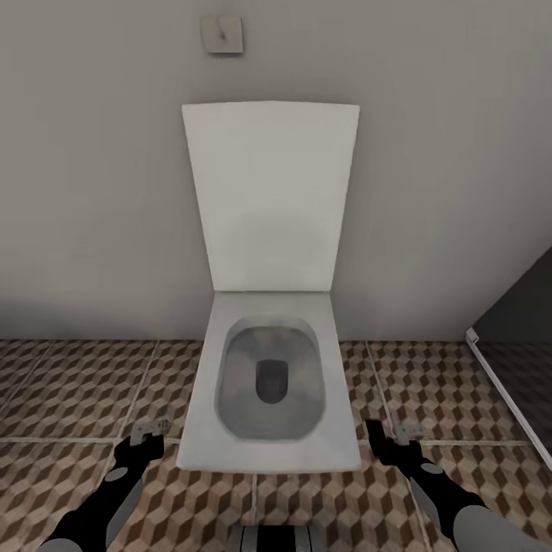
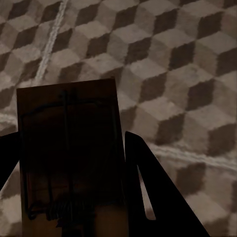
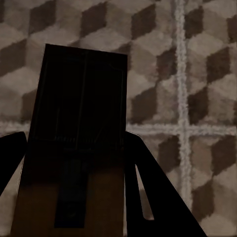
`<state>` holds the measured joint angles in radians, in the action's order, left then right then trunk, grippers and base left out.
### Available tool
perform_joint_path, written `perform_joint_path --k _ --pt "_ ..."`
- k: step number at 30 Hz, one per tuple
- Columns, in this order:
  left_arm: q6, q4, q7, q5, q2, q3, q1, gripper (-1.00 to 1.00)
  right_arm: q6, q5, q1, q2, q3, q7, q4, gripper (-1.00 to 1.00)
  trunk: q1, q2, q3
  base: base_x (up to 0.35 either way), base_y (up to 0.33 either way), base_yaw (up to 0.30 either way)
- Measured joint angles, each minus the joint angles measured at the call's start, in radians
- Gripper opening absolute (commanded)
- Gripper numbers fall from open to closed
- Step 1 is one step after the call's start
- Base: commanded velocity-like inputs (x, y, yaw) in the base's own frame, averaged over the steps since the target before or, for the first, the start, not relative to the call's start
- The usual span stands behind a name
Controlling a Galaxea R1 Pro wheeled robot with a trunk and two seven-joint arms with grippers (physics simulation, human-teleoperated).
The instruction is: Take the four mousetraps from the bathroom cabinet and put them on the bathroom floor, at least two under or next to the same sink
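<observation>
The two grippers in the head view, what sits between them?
The toilet, lid up, fills the gap between the left gripper and the right gripper, above the cube-pattern floor. Each gripper carries a mousetrap.

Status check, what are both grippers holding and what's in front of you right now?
Left gripper shut on a mousetrap. Right gripper shut on another mousetrap. Toilet dead ahead, lid up, on the bathroom floor.

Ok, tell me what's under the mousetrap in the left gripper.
Under the mousetrap held in the left gripper lies cube-patterned bathroom floor with pale grout lines. The tile directly beneath the board is covered by it and cannot be seen.
</observation>
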<state>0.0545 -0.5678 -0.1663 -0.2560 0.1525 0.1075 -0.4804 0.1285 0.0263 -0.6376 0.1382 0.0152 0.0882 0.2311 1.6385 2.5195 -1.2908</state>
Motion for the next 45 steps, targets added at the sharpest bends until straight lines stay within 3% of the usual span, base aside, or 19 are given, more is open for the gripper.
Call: perform_joint_path --k 6,11,17,41,45 --pt "0.005 0.001 0.007 -0.002 -0.006 0.0 0.0 -1.0 0.001 0.001 0.0 0.002 -0.001 -0.01 0.0 -1.0 0.0 0.0 -0.004 0.0 0.0 0.0" --pt "0.008 0.001 0.009 -0.008 -0.009 0.0 0.001 -1.0 0.001 0.002 0.0 0.003 -0.001 -0.075 0.0 -1.0 0.0 0.0 -0.004 0.0 0.0 0.0" --pt "0.009 0.0 0.009 -0.008 -0.009 0.0 0.0 -1.0 0.001 0.001 0.0 0.003 -0.001 -0.089 0.0 -1.0 0.0 0.0 -0.004 0.0 0.0 0.0" --pt "0.011 -0.008 -0.001 -0.008 0.001 -0.001 -0.001 -1.0 0.0 0.001 0.0 0.002 0.0 -0.091 0.0 -1.0 0.011 0.006 -0.097 0.0 0.0 0.0" --pt "0.012 -0.008 -0.001 -0.008 0.001 -0.017 -0.001 -1.0 0.001 0.0 0.0 0.003 0.0 -0.09 0.0 -1.0 0.013 0.007 -0.112 0.0 0.0 0.0"
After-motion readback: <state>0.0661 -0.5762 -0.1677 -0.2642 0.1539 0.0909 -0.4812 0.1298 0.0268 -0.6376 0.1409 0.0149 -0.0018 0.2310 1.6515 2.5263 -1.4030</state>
